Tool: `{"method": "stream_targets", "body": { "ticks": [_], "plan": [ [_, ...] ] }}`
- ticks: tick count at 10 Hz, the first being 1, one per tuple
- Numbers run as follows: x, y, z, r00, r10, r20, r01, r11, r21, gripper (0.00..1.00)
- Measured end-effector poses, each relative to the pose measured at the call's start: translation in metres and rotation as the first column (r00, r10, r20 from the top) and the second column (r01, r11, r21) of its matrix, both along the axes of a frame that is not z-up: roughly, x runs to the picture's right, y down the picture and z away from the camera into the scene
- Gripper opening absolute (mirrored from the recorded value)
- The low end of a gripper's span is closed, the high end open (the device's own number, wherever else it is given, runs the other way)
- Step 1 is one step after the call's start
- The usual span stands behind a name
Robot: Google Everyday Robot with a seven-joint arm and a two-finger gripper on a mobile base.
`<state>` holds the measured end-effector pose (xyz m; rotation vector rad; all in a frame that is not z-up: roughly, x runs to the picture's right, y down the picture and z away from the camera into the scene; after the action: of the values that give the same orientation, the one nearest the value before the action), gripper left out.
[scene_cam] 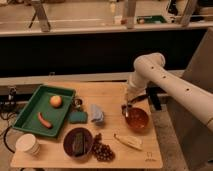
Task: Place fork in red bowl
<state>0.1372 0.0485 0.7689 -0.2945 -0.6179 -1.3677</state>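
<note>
The red bowl (pixel 137 120) stands on the right part of the wooden table (pixel 112 92). My gripper (pixel 130 105) hangs from the white arm just above the bowl's far-left rim. It is shut on the fork (pixel 126 113), a thin pale sliver that points down from the fingers over the bowl's left edge. Most of the fork is hidden by the gripper.
A cream-yellow oblong object (pixel 128 142) lies in front of the bowl. Grapes (pixel 103 151) and a plum-brown bowl (pixel 77 143) are at the front. A blue cloth (pixel 96 114) and a green sponge (pixel 77 117) lie mid-table. A green tray (pixel 30 111) and a white cup (pixel 27 145) are on the left.
</note>
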Motion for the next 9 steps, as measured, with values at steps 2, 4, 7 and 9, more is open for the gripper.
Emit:
{"method": "stream_targets", "body": {
  "ticks": [2,4,7,9],
  "plan": [
    [0.014,0.008,-0.006,1.0,0.01,0.007,-0.01,0.9999,-0.007,0.0],
    [0.022,0.015,-0.01,1.0,0.018,0.012,-0.018,0.9997,-0.013,0.0],
    [0.028,0.023,-0.016,0.999,0.025,0.021,-0.024,0.9994,-0.024,0.0],
    [0.031,0.029,-0.017,0.999,0.025,0.029,-0.024,0.9993,-0.028,0.0]
  ]
}}
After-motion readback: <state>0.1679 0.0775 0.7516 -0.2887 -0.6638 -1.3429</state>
